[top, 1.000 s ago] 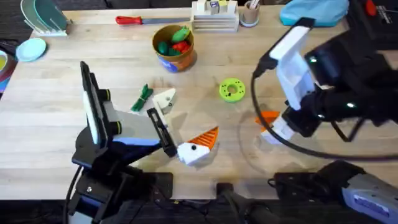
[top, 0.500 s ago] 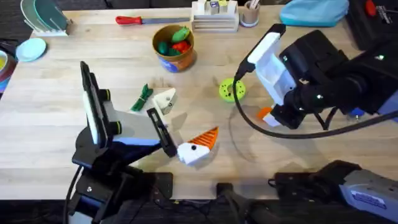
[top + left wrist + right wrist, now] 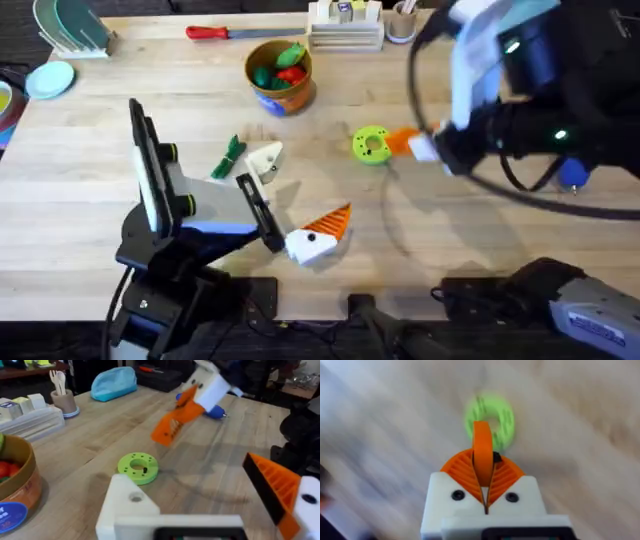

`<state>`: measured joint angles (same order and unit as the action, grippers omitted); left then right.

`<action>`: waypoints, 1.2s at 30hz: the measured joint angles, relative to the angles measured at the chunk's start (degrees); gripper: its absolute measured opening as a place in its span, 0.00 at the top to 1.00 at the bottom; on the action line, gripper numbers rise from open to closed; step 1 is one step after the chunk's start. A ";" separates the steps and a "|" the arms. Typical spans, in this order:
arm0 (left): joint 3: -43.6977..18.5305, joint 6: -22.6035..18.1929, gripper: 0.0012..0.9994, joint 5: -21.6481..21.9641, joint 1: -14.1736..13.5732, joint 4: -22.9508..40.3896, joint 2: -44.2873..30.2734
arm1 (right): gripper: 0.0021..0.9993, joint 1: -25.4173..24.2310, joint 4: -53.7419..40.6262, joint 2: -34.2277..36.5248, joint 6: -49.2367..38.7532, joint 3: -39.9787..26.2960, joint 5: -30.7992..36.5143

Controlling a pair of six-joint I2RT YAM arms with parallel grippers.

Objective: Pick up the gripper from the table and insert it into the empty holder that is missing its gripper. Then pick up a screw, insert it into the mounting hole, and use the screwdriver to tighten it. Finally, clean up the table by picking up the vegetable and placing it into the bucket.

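Overhead: my right gripper [image 3: 402, 141], fingers closed on the orange gripper [image 3: 482, 452], beside one green disc [image 3: 372, 144]; left's opening I cannot tell.

Light wooden table [image 3: 90, 190]. The orange-yellow bucket [image 3: 280, 85] stands far centre, a red-handled tool [image 3: 222, 33] beyond it. Nearer lie the green vegetable [image 3: 230, 156] and, right, a green disc [image 3: 372, 144].

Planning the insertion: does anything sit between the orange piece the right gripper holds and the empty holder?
Only the flat green disc lies on the table between the orange piece and the empty holder; the piece looks raised above it.
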<state>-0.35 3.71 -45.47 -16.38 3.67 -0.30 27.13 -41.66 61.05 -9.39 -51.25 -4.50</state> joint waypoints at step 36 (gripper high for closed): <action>-0.01 0.02 0.01 0.00 0.02 0.01 0.00 | 0.99 -2.04 56.44 24.72 56.36 12.39 -68.21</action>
<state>-0.36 3.73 -45.47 -16.36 3.68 -0.30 25.09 14.78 85.78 46.97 -38.85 -72.71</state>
